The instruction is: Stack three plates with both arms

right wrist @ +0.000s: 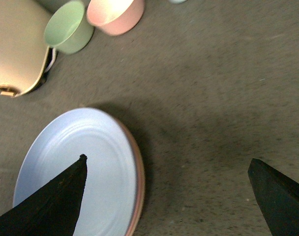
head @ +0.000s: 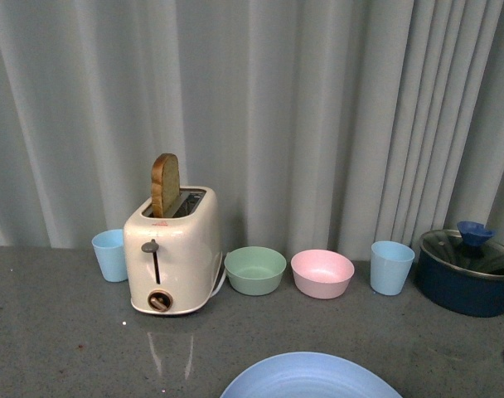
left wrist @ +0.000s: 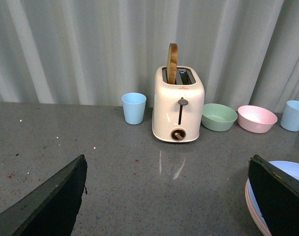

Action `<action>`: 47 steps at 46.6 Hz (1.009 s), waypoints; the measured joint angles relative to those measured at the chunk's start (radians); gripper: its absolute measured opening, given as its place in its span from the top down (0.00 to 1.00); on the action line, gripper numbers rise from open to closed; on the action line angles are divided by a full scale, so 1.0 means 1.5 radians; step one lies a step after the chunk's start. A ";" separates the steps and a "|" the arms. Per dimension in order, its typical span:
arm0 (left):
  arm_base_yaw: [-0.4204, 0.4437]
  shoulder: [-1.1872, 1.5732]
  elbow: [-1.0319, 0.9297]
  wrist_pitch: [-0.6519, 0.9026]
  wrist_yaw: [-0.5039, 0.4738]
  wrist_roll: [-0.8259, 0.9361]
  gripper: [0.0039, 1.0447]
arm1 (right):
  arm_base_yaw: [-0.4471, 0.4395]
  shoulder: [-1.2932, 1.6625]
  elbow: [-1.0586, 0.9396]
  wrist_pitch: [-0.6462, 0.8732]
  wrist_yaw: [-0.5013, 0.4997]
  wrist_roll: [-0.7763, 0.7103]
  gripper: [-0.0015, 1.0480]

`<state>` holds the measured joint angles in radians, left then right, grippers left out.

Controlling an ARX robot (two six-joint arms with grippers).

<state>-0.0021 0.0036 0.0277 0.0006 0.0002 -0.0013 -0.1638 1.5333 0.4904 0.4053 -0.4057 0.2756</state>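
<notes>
Resting atop pink plate [right wrist: 137, 196] — blue plate [right wrist: 80, 167]; both grippers spread, empty.

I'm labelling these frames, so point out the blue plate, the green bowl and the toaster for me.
blue plate [right wrist: 85, 162]: right wrist view, on its ridged inner face.
green bowl [head: 255, 270]: front view, on its inside.
toaster [head: 181, 261]: front view, on its cream front wall.

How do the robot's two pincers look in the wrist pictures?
Both look alike. Each finger of the left pincer and the right pincer is a flat, matte black wedge narrowing to a point. No cables, markings or arm bodies show.
</notes>
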 joint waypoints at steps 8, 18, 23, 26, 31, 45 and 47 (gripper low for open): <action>0.000 0.000 0.000 0.000 0.000 0.000 0.06 | -0.076 -0.148 -0.026 -0.035 0.078 -0.020 0.07; 0.000 0.000 0.000 0.000 0.000 0.000 0.06 | -0.169 -0.340 -0.063 -0.052 0.168 -0.106 0.07; 0.000 0.000 0.000 0.000 0.000 0.000 0.06 | -0.201 -0.406 -0.125 0.072 0.042 -0.148 0.19; 0.000 0.000 0.000 0.000 0.001 0.000 0.06 | -0.184 -0.474 -0.171 0.097 -0.005 -0.164 0.32; 0.000 0.000 0.000 0.000 0.000 0.000 0.06 | -0.137 -0.564 -0.216 0.071 0.033 -0.175 0.52; 0.000 0.000 0.000 0.000 0.000 0.000 0.06 | -0.015 -0.705 -0.279 -0.005 0.151 -0.182 0.97; 0.000 0.000 0.000 0.000 0.000 0.000 0.06 | 0.000 -0.726 -0.286 -0.018 0.166 -0.182 0.97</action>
<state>-0.0021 0.0032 0.0277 0.0006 -0.0002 -0.0013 -0.1642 0.4450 0.0620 0.3779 -0.1566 0.0025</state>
